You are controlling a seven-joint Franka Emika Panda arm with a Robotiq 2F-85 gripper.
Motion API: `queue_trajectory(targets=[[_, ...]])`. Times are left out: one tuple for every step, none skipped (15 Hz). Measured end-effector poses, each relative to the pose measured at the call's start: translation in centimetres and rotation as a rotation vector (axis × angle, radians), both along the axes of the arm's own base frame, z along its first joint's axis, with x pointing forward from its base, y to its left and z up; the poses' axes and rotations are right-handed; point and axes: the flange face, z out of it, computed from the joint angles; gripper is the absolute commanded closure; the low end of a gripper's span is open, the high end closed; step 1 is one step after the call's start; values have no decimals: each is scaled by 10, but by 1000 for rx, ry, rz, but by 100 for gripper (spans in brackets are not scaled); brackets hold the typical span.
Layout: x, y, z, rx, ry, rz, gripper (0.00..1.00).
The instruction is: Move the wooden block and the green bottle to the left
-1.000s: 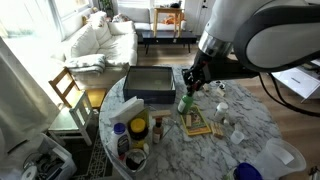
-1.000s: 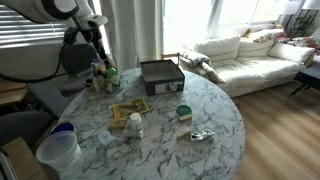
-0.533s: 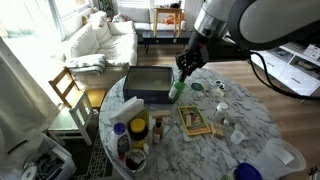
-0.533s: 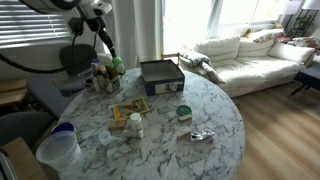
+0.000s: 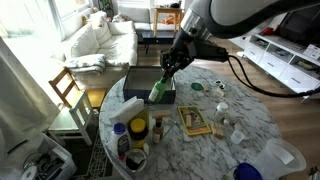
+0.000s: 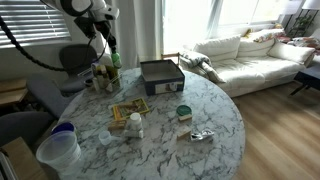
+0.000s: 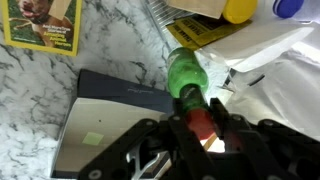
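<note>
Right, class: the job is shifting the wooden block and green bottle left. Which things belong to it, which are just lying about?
Job: green bottle, held in the gripper; wooden block.
Lying about: dark grey tray, white jug, yellow bottle, round green tin.

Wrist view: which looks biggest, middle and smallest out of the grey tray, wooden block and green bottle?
1. grey tray
2. green bottle, closest to the camera
3. wooden block, cut off by the picture edge, so 2 and 3 are unsure

We record a white fabric sofa (image 6: 250, 58) before bright daylit windows (image 6: 235, 15), a light wooden plank floor (image 6: 285, 125), and a round white marble table (image 6: 170, 145) with a pale wooden slatted chair (image 5: 66, 90) near it.
</note>
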Motion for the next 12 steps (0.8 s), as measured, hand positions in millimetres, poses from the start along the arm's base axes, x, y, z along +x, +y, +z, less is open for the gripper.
queue_trajectory(targets=[[4,1,-2,16,1,21,92],[8,2,-5,29,4,38,92],[11,2,-7,39,5,55,92],[14,3,-9,46,12,73,92],[17,4,-10,48,21,93,92],[19,4,-11,45,31,112,92],[21,4,-11,42,40,128,92],[23,3,-10,40,44,140,92],[26,2,-9,38,47,150,92],[28,0,-7,36,48,158,92],[30,-3,-5,34,47,166,92],[31,-5,-2,31,49,176,92]])
